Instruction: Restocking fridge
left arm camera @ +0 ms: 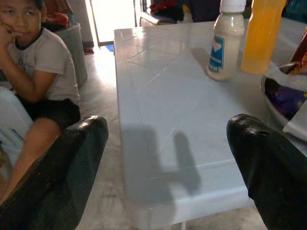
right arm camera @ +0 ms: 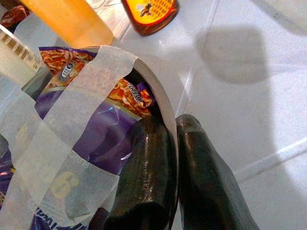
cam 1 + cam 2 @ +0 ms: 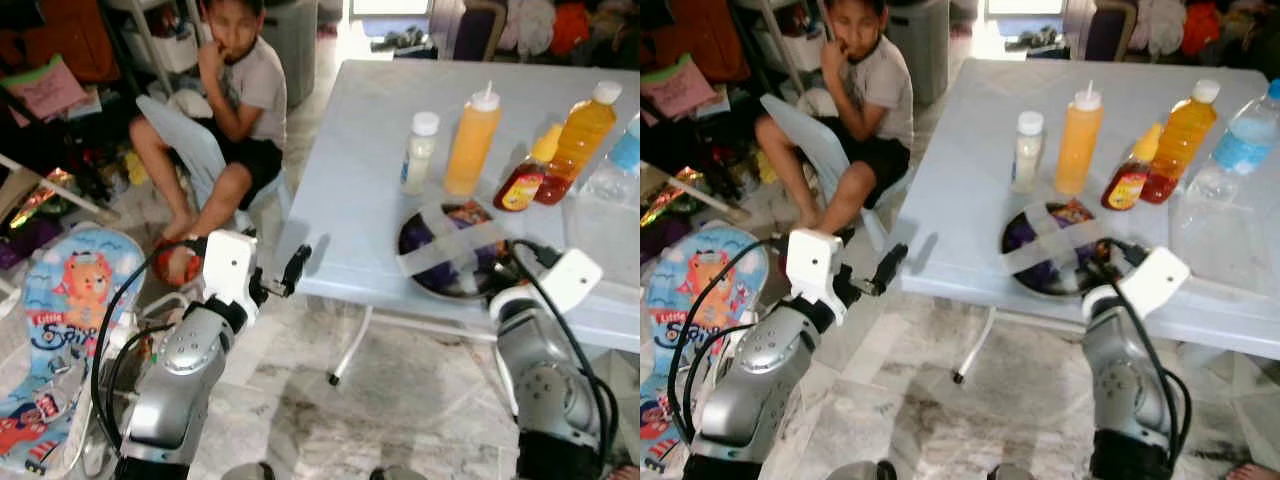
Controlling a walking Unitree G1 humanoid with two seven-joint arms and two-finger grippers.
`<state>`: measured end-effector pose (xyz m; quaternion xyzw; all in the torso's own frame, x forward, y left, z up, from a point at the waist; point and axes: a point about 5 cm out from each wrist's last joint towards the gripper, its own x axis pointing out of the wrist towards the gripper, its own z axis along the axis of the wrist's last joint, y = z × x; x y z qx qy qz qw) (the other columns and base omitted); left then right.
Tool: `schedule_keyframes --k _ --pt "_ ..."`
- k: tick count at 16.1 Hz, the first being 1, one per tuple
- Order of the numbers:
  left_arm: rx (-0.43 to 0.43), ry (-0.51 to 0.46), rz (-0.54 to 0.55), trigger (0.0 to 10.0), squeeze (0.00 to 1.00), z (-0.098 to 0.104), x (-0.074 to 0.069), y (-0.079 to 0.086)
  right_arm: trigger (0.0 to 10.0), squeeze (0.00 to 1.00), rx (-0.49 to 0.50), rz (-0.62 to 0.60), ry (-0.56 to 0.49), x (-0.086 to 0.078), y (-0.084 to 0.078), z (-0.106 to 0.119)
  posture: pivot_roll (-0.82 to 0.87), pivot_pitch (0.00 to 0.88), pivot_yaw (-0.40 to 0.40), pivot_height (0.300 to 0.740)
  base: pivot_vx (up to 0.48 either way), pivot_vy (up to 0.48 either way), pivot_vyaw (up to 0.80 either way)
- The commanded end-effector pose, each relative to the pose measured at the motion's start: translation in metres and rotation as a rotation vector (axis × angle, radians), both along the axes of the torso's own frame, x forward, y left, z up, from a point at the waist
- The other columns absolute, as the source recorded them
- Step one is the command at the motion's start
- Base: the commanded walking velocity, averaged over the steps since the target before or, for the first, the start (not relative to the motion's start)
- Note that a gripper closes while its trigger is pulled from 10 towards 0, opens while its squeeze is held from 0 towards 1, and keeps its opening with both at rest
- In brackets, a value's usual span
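Observation:
A dark metal bowl (image 3: pixel 405 250) sits at the near edge of the pale blue table (image 3: pixel 345 170). It holds a purple snack packet (image 2: pixel 96 139) under crossed strips of masking tape (image 2: pixel 72 110). My right gripper (image 2: pixel 173 125) is shut on the bowl's rim (image 2: pixel 160 98), with one finger inside and one outside. Behind the bowl stand a small white bottle (image 3: pixel 419 152), an orange squeeze bottle (image 3: pixel 472 140), a red-labelled sauce bottle (image 3: pixel 525 180), a tall juice bottle (image 3: pixel 580 135) and a water bottle (image 3: pixel 615 165). My left gripper (image 3: pixel 297 268) is open and holds nothing, just off the table's near left corner.
A person (image 3: pixel 240 90) sits on a pale plastic chair (image 3: pixel 195 140) left of the table, close to my left arm. A patterned baby bouncer (image 3: pixel 70 290) lies on the floor at the left. Clutter fills the far left. The table's leg (image 3: pixel 350 350) stands between my arms.

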<state>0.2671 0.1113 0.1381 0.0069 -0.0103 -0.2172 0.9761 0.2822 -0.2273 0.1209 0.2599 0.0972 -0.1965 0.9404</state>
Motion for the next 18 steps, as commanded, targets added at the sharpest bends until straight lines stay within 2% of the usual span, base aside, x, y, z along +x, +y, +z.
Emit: schedule_keyframes --k 1,2,3,5,7,12,13,14,15,18 --pt "0.021 0.002 0.007 10.0 0.0 -0.001 0.002 0.002 1.3 0.0 -0.008 -0.036 0.035 0.0 -0.012 -0.005 -0.03 0.094 0.079 0.74 0.0 0.0 0.0" --pt "0.025 0.003 0.009 10.0 0.0 -0.002 0.002 0.002 8.7 0.0 -0.027 -0.051 0.032 0.004 -0.021 -0.002 -0.03 0.094 0.078 0.74 0.0 0.0 0.0" --pt "0.027 0.003 0.01 10.0 0.0 -0.002 0.002 0.002 10.0 0.0 -0.033 -0.047 0.034 0.006 -0.025 -0.001 -0.03 0.095 0.078 0.74 0.0 0.0 0.0" --pt "0.036 0.006 0.012 10.0 0.0 -0.003 0.003 0.001 10.0 0.0 -0.034 -0.003 0.055 0.011 -0.027 -0.002 -0.03 0.096 0.079 0.74 0.0 0.0 0.0" --pt "0.059 0.011 0.008 10.0 0.0 -0.004 0.003 0.0 10.0 0.0 -0.03 0.153 0.065 0.022 -0.017 -0.001 -0.03 0.095 0.08 0.74 0.0 0.0 0.0" --pt "0.071 0.004 0.011 10.0 0.0 -0.005 0.003 0.0 10.0 0.0 -0.039 0.255 0.046 0.034 -0.01 0.004 -0.02 0.093 0.075 0.74 0.0 0.0 0.0" --pt "0.077 0.004 0.012 10.0 0.0 -0.005 0.003 0.0 10.0 0.69 -0.062 0.309 0.056 0.036 -0.007 0.004 -0.02 0.091 0.073 0.74 0.0 0.0 0.0" --pt "0.078 0.004 0.011 10.0 0.0 -0.005 0.003 0.0 10.0 0.73 -0.09 0.303 0.063 0.036 -0.008 0.003 -0.02 0.091 0.073 0.74 0.0 0.0 0.0" --pt "0.079 0.003 0.009 10.0 0.0 -0.005 0.003 -0.001 10.0 1.0 -0.076 0.302 0.052 0.038 -0.009 0.004 -0.02 0.09 0.073 0.74 0.0 0.0 0.0" --pt "0.08 0.0 0.004 10.0 0.0 -0.005 0.002 -0.001 10.0 1.0 -0.078 0.312 0.034 0.039 -0.01 0.005 -0.02 0.09 0.074 0.74 0.0 0.0 0.0"
